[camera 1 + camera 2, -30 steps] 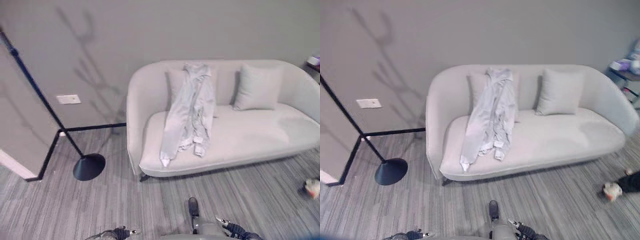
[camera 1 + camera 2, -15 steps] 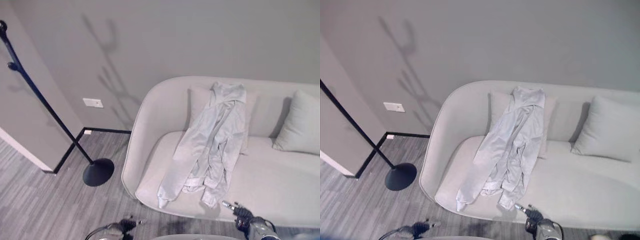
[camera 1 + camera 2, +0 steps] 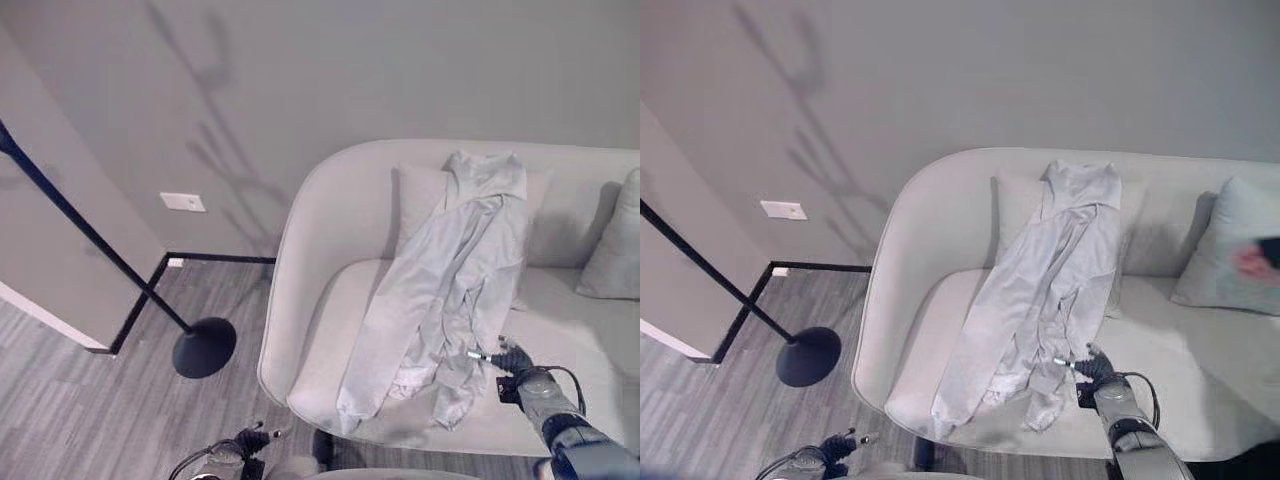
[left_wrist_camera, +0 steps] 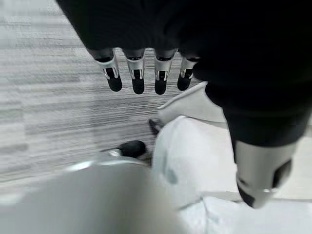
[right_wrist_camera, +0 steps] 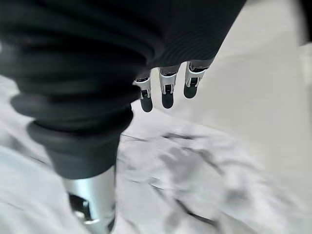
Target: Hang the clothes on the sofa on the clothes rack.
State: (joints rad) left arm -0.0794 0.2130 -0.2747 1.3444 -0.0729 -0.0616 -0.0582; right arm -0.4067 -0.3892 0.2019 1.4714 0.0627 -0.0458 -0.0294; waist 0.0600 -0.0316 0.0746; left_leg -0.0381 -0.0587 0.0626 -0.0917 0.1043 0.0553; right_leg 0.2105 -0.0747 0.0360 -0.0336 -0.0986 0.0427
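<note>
The right hand (image 3: 512, 362) – fingers straight, holding nothing – sits at lower right by the grey jacket (image 3: 450, 290); it should grab thick cloth, not a loose edge.

Pale sofa (image 3: 330, 330) on grey floor (image 3: 90, 410); light garment (image 3: 450, 290) draped over backrest, seat; cushions (image 3: 612, 250) behind
</note>
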